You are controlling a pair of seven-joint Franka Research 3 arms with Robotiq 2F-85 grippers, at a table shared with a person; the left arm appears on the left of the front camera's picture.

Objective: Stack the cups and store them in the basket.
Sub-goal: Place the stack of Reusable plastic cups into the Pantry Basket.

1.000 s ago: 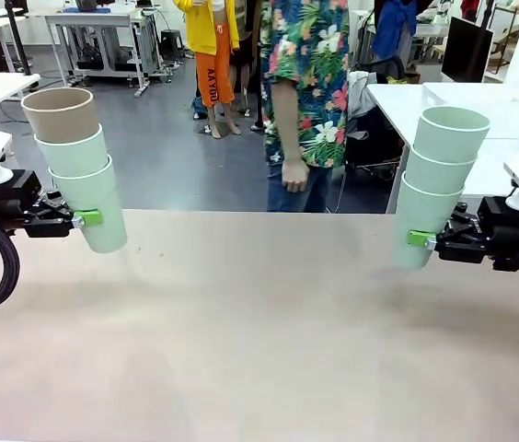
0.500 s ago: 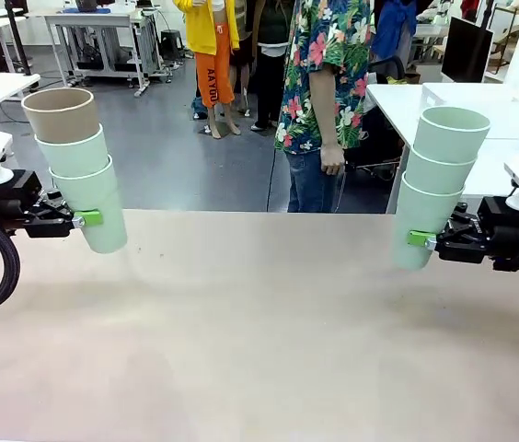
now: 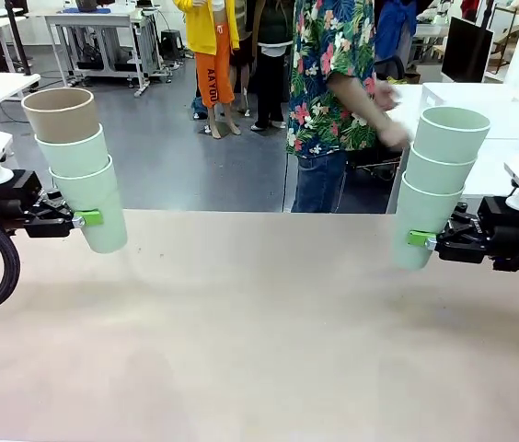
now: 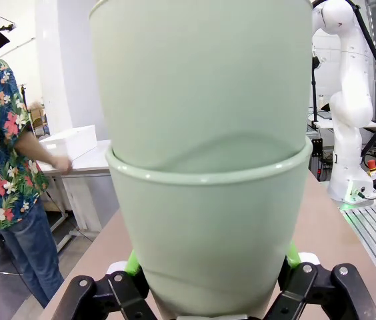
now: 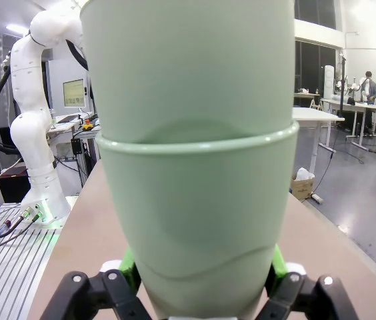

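My left gripper point(image 3: 86, 219) is shut on the bottom cup of a tilted stack of three cups point(image 3: 83, 175), a tan-brown cup point(image 3: 60, 114) on top and two mint green below, held above the table's left side. The left wrist view has those green cups point(image 4: 208, 220) between my green pads point(image 4: 132, 261). My right gripper point(image 3: 418, 239) is shut on the lowest of three stacked mint cups point(image 3: 439, 175) above the table's right side; they also appear up close point(image 5: 195, 213). A white box, probably the basket point(image 4: 68, 142), sits on a side table.
The light wooden table point(image 3: 259, 322) is bare between the two stacks. A person in a floral shirt point(image 3: 333, 74) stands at the far edge, one hand point(image 3: 390, 136) reaching toward the white side table point(image 3: 508, 129) at the right. Other people and benches are farther back.
The person has stepped to the right and raised a hand toward the side table. Both arms and their cup stacks have stayed still.
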